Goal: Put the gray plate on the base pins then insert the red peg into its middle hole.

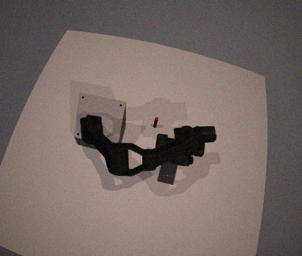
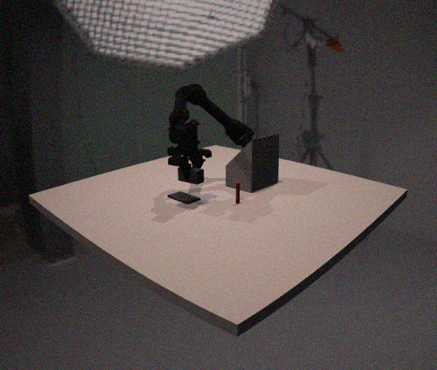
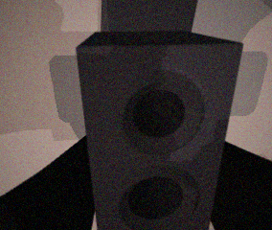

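Arm bent downward, fingers (image 2: 189, 173) clamped on gray plate (image 3: 157, 129) above base (image 2: 183, 196).

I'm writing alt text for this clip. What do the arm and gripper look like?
The arm is matte black all over, built of chunky, rounded segments. In the top view one link splits into a forked frame with a triangular opening. The gripper is equally black and blocky, with a wide crossbar above its fingers. No cables, labels or markings are visible.
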Robot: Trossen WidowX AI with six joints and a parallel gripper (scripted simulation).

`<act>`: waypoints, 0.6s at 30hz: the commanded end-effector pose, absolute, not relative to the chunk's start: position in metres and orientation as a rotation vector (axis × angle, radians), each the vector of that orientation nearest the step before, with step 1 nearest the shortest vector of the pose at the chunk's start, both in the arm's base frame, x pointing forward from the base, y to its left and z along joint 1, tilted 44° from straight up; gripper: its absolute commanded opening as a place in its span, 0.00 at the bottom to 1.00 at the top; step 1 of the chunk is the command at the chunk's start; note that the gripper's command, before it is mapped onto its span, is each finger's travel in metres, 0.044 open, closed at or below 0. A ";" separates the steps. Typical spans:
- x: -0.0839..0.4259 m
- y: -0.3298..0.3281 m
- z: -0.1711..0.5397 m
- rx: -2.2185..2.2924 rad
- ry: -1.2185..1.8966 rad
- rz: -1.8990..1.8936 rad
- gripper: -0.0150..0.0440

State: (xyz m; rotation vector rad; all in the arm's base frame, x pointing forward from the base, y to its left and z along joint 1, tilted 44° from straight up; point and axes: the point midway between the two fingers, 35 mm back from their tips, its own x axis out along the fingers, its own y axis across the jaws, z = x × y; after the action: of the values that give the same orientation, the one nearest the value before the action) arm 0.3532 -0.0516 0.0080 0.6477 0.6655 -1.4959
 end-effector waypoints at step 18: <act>0.338 -0.111 0.022 0.709 0.567 -1.549 0.25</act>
State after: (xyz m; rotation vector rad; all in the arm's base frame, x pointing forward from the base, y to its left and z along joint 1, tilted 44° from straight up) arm 0.3404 -0.1054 0.0205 0.7098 0.5775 -1.5467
